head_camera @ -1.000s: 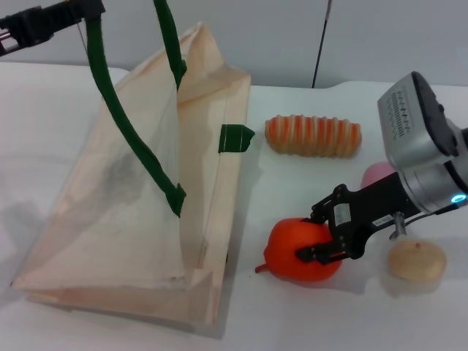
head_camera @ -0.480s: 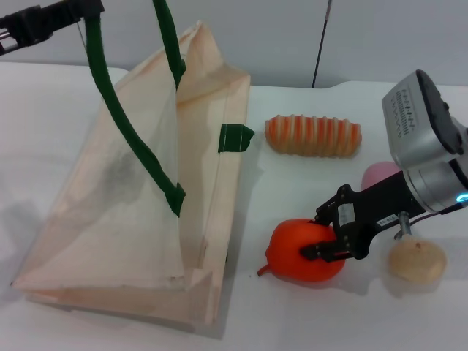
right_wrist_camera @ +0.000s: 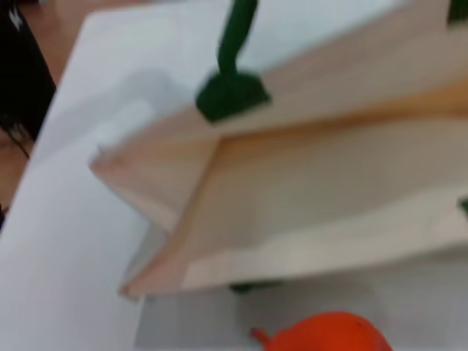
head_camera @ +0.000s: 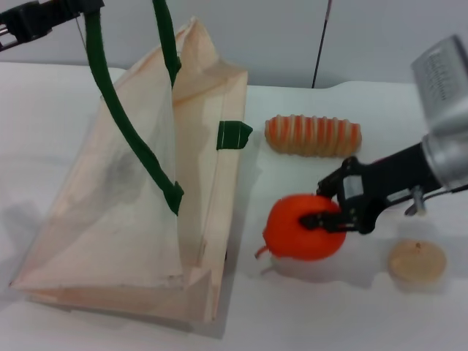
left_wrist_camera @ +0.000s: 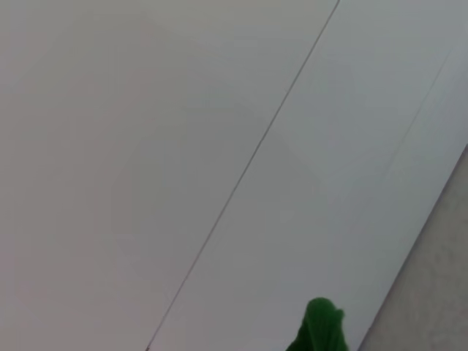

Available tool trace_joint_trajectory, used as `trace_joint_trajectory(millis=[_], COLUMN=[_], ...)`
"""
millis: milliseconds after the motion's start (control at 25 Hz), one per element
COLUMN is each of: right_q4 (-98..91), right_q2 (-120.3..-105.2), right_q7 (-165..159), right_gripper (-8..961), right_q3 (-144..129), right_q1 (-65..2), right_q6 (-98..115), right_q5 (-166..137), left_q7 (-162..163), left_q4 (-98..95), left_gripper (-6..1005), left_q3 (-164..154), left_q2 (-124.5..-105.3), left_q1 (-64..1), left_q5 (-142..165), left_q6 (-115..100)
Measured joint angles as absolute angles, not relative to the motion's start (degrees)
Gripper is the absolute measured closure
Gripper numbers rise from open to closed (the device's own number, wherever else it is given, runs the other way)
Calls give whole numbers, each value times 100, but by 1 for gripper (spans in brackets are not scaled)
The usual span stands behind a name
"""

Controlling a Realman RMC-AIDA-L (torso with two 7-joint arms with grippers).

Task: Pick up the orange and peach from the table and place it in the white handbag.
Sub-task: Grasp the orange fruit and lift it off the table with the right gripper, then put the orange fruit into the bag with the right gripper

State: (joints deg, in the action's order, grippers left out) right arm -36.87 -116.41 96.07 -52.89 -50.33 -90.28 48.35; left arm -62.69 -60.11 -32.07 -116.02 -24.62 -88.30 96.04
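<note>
The orange (head_camera: 296, 227), glossy orange-red with a small tail, hangs a little above the table in my right gripper (head_camera: 319, 207), which is shut on its right side. Its shadow lies on the table below. It also shows in the right wrist view (right_wrist_camera: 325, 335), in front of the bag. The white handbag (head_camera: 124, 212), cream cloth with green tabs, stands to the orange's left with its mouth held up. My left gripper (head_camera: 73, 10), at the top left, holds one dark green handle (head_camera: 121, 124) raised. The peach is hidden behind my right arm.
A long orange-and-cream striped roll (head_camera: 313, 135) lies behind the orange. A pale tan round fruit (head_camera: 416, 261) sits on the white table to the right of the orange, under my right arm. A green tab (head_camera: 234, 134) sticks out from the bag's side.
My right gripper has lifted the orange off the table and the arm has risen. The arm now covers the peach. The bag and left gripper hold still.
</note>
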Motion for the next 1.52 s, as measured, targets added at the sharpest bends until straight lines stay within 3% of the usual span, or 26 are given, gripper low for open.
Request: trace_joint_trajectory(millis=[240,640,1200,1520], right_q4=[-4722,-4817,-4716,-4628], right_q2=[-11659,-11682,-11678,-11677], right_q7=[9426,9274,8833,8718], right_gripper=[682,744,864,874], right_q3=[-5350,-6134,-8159,-8674], right_q1=[-4800,-5440,-5809,-5827], right_q6=[-9590,-9423,-7484,-6405], right_q5=[5512,6406,7249,7513], left_q7=[-6236,-6170,-6152,-6152], left_q4=[-6012,-6007,-5881,-5793], left_gripper=[879,880,880,880], left_q3=[-3212,-3247,-3356,-3374], left_q2=[-11596,-11592,-11615,-11627], left_q1=[-2473,-2631,-2893,-2992], left_q5=[-8922,-9061,-9072,-9101], left_q6=[9686,9900,10038,10185])
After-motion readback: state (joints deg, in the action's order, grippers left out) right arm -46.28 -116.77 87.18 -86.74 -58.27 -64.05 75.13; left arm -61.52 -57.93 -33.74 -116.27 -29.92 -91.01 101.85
